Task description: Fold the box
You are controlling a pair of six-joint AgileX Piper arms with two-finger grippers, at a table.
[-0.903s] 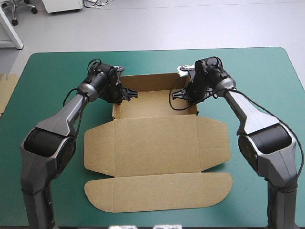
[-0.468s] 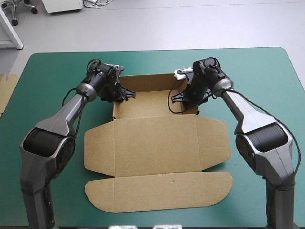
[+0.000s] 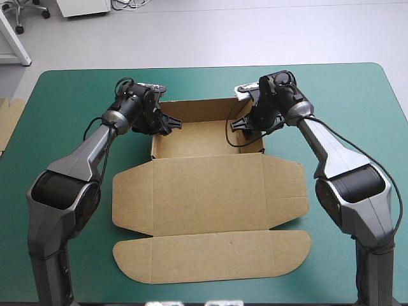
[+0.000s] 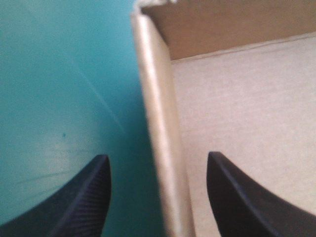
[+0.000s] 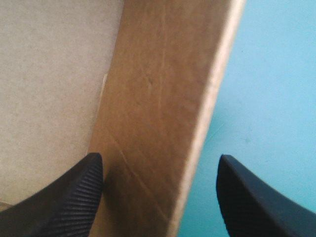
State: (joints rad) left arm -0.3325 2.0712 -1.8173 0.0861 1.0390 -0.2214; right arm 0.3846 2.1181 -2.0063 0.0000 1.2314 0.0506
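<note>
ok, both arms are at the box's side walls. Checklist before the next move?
1. Left jaws open and astride the left wall, one jaw outside over the teal-green cover, the other inside the tray: ok.
2. Right jaws open and astride the right wall: ok.
3. Left wall upright: ok, seen edge-on.
4. Right wall upright: cannot tell; its broad face shows, so it may lean.
5. Lid flat on the table, apart from both jaws: ok.
6. Side walls tucked and locked: cannot tell.
</note>
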